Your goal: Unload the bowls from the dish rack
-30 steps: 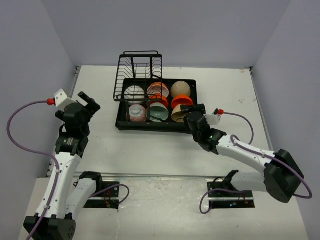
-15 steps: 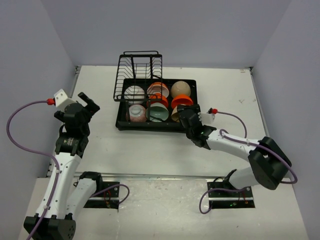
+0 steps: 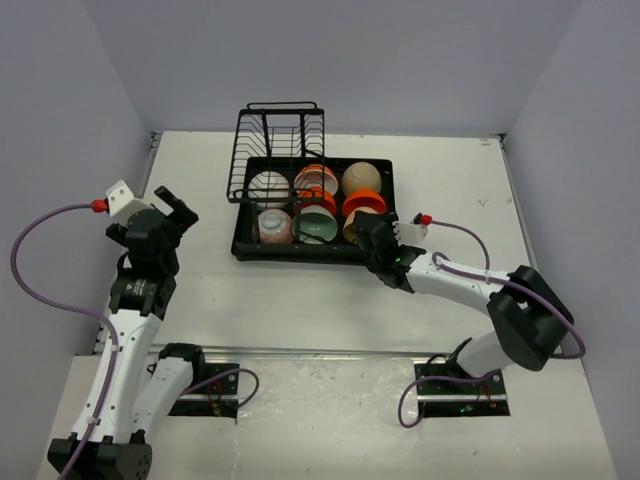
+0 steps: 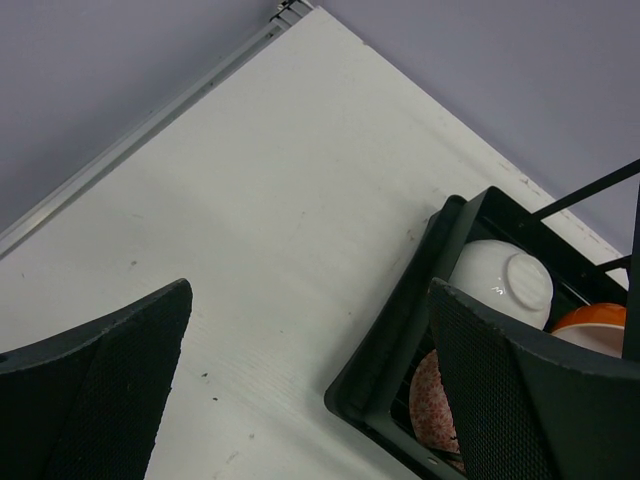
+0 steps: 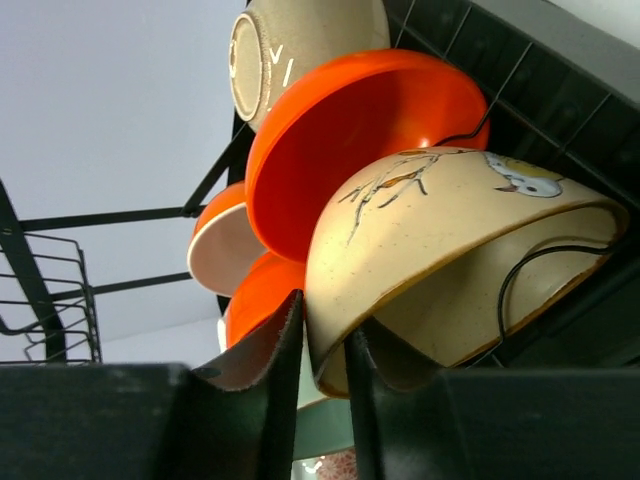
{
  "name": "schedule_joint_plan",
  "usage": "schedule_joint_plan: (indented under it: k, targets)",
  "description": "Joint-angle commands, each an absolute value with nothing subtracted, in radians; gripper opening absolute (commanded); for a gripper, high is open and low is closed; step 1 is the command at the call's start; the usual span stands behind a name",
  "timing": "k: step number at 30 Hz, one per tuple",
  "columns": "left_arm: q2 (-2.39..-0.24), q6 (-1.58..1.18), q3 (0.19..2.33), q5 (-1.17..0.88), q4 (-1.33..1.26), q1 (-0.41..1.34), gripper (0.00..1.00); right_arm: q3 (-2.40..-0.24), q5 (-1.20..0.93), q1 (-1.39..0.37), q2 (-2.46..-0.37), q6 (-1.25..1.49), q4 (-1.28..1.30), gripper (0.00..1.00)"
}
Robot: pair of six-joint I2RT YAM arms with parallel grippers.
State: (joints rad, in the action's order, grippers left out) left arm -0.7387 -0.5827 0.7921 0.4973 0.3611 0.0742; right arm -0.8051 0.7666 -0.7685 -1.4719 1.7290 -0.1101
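Bare table (image 3: 300, 295) flanks the dish rack (image 3: 300, 256); tightly packed bowls (image 3: 318, 226) crowd its tray.

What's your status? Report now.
Left gripper open, clear of the dish rack. Right gripper pinching rim of the beige bowl, not yet lifted. Orange bowl right behind it.

The black rectangular wire dish rack (image 3: 300, 253), with its upright slotted section at the far left, holds small round bowls: an upturned white bowl (image 3: 269, 186), a pink-speckled bowl (image 3: 274, 226), a pale green bowl (image 3: 317, 228), a beige bowl (image 3: 361, 177) and an orange bowl (image 3: 365, 203) behind the tilted tan bird-painted bowl (image 5: 440, 270) at the near right corner.
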Motion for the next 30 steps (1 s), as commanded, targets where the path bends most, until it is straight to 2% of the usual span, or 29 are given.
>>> schedule_joint_plan:
  k: [1,4,13,14,21,30]
  targets:
    - [-0.724,-0.565,0.788,0.514,0.35,0.072,1.0,-0.833,0.847,-0.77,-1.483,1.763,-0.078,0.13]
    - [-0.726,-0.566,0.788,0.511,0.348,0.072,1.0,-0.831,0.831,-0.772,-1.494,1.743,-0.092,0.0]
    - [-0.73,-0.561,0.767,0.491,0.327,0.072,1.0,-0.721,0.755,-0.773,-1.525,1.513,-0.386,0.0]
    - [-0.732,-0.563,0.762,0.486,0.318,0.072,1.0,-0.686,0.746,-0.776,-1.528,1.472,-0.499,0.0]
    - [-0.745,-0.566,0.727,0.465,0.285,0.072,1.0,-0.589,0.697,-0.782,-1.537,1.202,-0.816,0.0]
    - [-0.746,-0.563,0.71,0.459,0.267,0.072,1.0,-0.473,0.608,-0.782,-1.637,1.016,-1.257,0.0]
